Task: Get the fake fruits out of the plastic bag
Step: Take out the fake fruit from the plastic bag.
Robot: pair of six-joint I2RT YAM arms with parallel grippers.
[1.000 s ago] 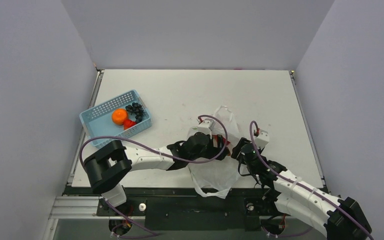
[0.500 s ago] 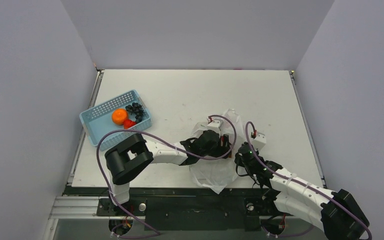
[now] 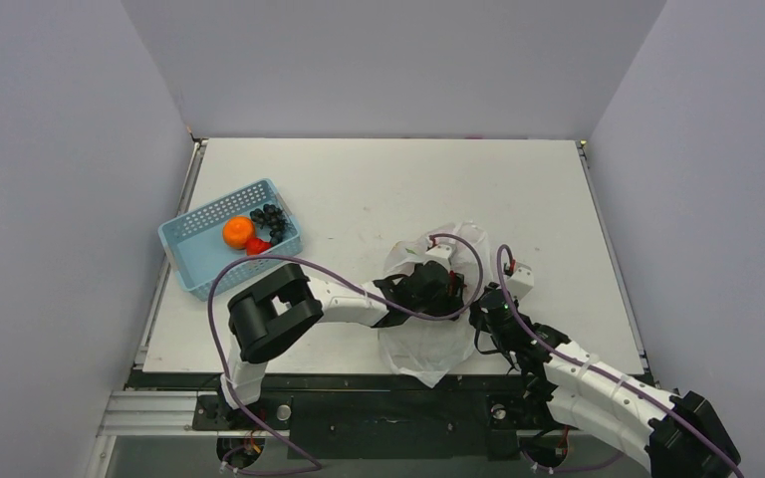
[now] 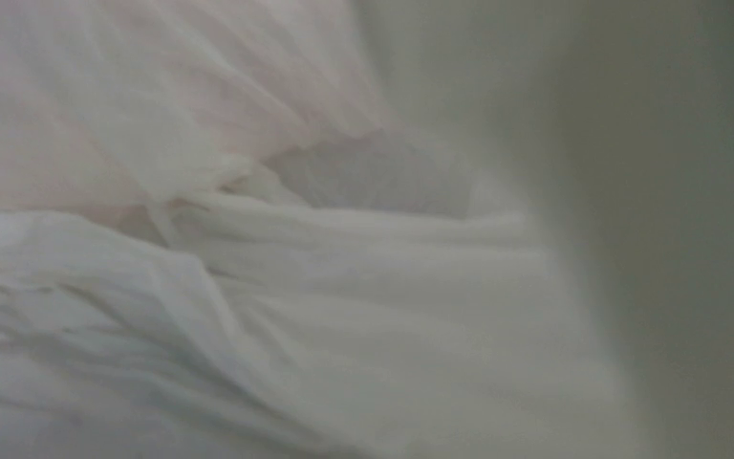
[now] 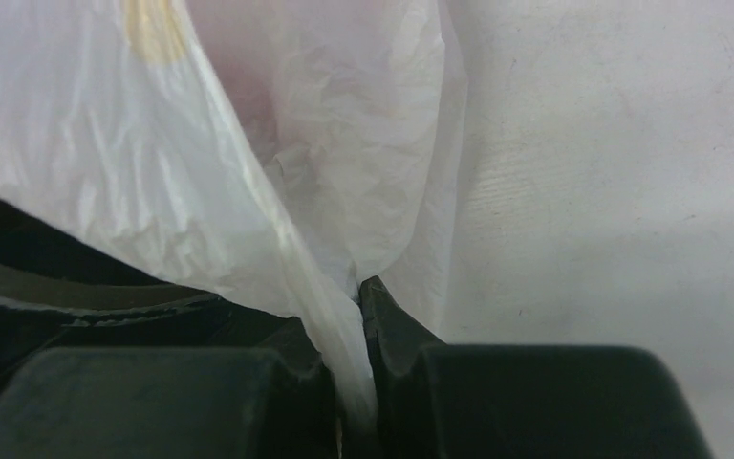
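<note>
The plastic bag [image 3: 428, 339] lies crumpled near the table's front edge, between my two arms. My left gripper [image 3: 446, 284] is pushed into its mouth. Only white film [image 4: 248, 316] fills the left wrist view, so its fingers are hidden. My right gripper [image 3: 480, 311] sits at the bag's right edge, shut on a fold of the bag [image 5: 248, 143], which is pinched between its black fingertips [image 5: 356, 292]. A round orange [image 3: 238, 232], a dark grape bunch [image 3: 271, 221] and a red piece [image 3: 257, 248] lie in the blue basket [image 3: 184, 249]. Any fruits inside the bag are hidden.
The blue perforated basket stands at the left of the table, close to the left wall. Grey walls enclose the table on three sides. My left arm's purple cable [image 3: 259, 264] loops above the table between the basket and the bag.
My left arm has reached further right and deeper into the bag. The right gripper has closed on the bag's edge. The bag has bunched up around the left gripper.
</note>
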